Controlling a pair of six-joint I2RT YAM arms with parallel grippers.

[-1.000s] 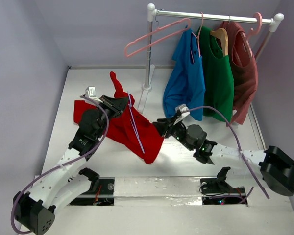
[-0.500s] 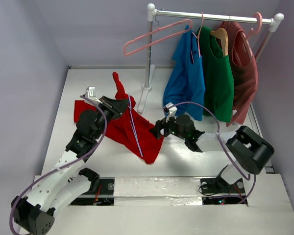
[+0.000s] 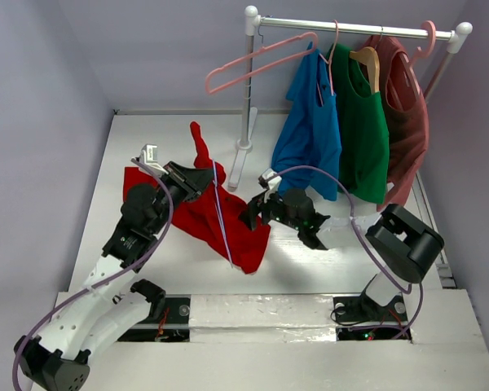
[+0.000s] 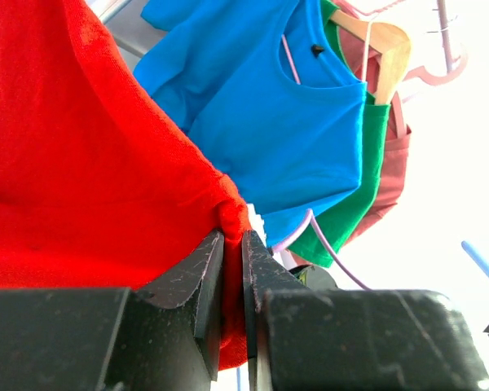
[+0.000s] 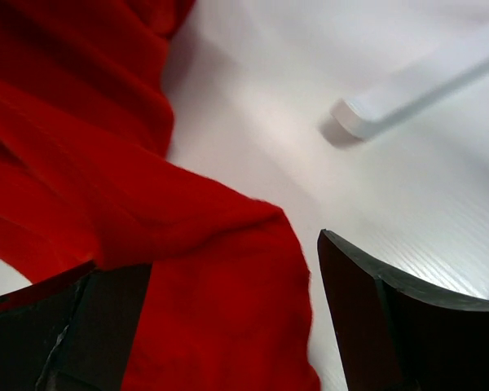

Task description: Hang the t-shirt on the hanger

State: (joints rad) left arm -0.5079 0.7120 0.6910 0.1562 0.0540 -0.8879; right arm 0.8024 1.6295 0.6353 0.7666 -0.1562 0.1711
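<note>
The red t-shirt (image 3: 197,221) lies bunched on the white table, one part lifted to a peak. My left gripper (image 3: 202,177) is shut on a fold of it; in the left wrist view the fabric (image 4: 81,147) is pinched between the jaws of the left gripper (image 4: 232,244). The thin light-blue hanger (image 3: 222,220) lies slanted across the t-shirt. My right gripper (image 3: 251,216) is at the t-shirt's right edge, open. In the right wrist view the right gripper (image 5: 220,261) has red cloth (image 5: 212,326) lying between its spread fingers (image 5: 391,318), not pinched.
A white clothes rack (image 3: 246,81) stands at the back, its foot (image 5: 416,81) close to my right gripper. On it hang a pink hanger (image 3: 261,61), a blue shirt (image 3: 310,130), a green shirt (image 3: 363,138) on a wooden hanger (image 4: 387,49) and a maroon shirt (image 3: 407,122).
My right arm has swung left to the t-shirt's right edge and its jaws have opened wide. The left gripper has kept its hold, barely moving.
</note>
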